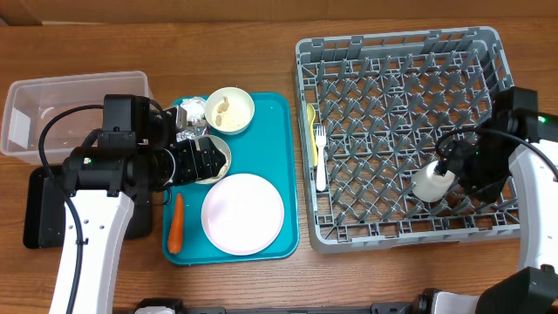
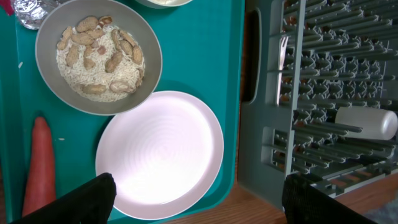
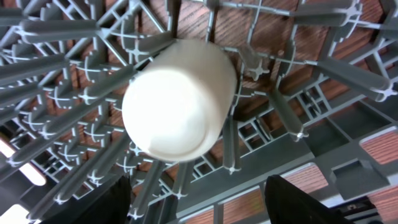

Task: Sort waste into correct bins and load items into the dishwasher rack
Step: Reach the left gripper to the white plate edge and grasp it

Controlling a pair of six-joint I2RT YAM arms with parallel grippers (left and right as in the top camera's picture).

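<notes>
Small white cup (image 3: pixel 180 99) lies tipped among pegs of the grey rack (image 3: pixel 62 74). Right pincer (image 3: pixel 199 202) released, fingers spread just beside it. Left pincer (image 2: pixel 199 205) spread wide above the bowl of peanuts and rice on the teal tray (image 2: pixel 233 93), grasping nothing.

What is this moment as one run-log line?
left hand: open above teal tray | right hand: open near cup | cup, fork, spoon: in dishwasher rack
</notes>
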